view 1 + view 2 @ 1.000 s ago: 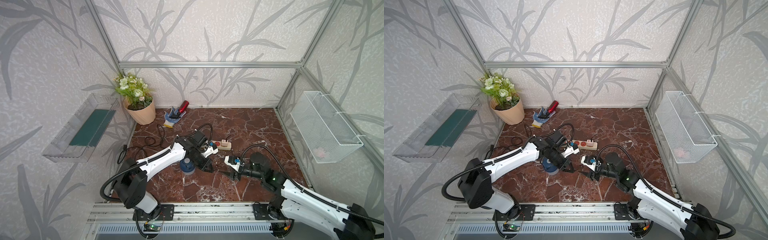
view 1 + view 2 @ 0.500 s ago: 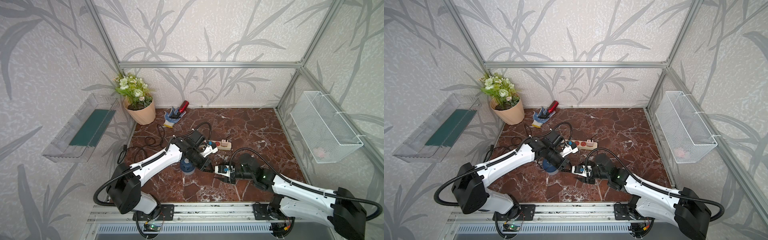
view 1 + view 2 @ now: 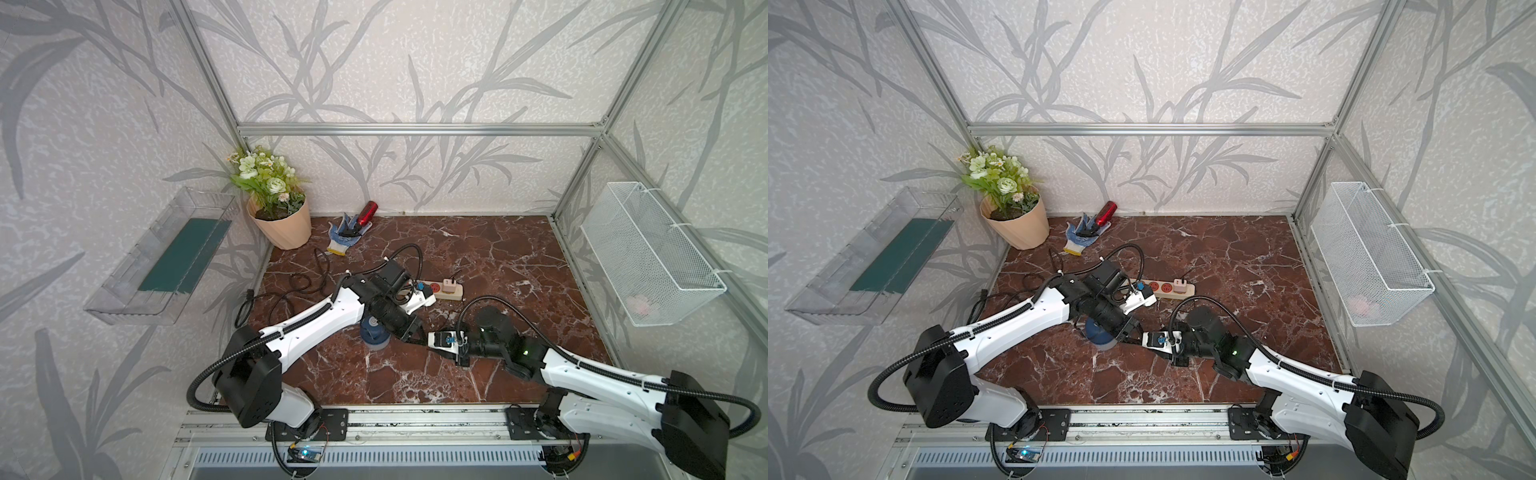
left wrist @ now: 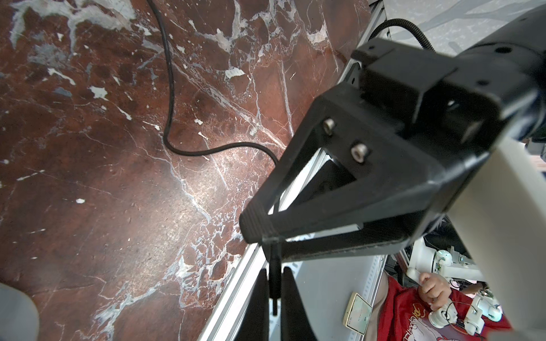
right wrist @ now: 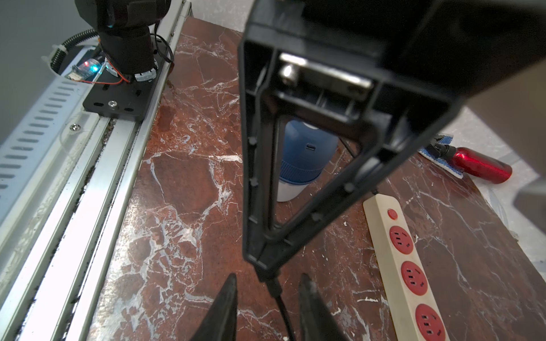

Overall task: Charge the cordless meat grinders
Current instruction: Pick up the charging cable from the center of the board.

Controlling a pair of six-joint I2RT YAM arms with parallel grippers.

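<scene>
**Status.** The left gripper (image 4: 257, 228) is clamped on a thin black charging cable (image 4: 177, 150). The cable runs on past its tips to the right gripper and down to the tabletop. The right gripper (image 5: 269, 279) has its fingers (image 5: 229, 298) apart, one on each side of the cable, with no visible contact. The cordless meat grinder (image 5: 307, 156) stands upright on the marble tabletop (image 5: 177, 183), just beyond the left gripper. Its small charging port (image 5: 310, 146) faces both grippers. In both top views the left arm (image 3: 316, 320) hangs right above the grinder. The power strip (image 5: 396, 245) lies near it.

**Hazards, as judged from where I stand:**

1. **Dropped end.** If the left gripper lets go before the right one bites, the held end falls to the marble and must be picked up again.
2. **Tug.** If both grippers clamp and either arm moves, the cable is strained between them or pulled out of one grip.
3. **Weak hold.** I cannot tell whether the pads will land on the plug body or on bare cord. A grip on bare cord leaves the plug floppy and likely to miss the narrow port.
4. **Grinder shift.** Nothing steadies the grinder. A push at the port, or a brush from the left arm above it, may slide or tip it.
5. **Snag.** Slack cable on the tabletop may catch as the end is carried.
</scene>
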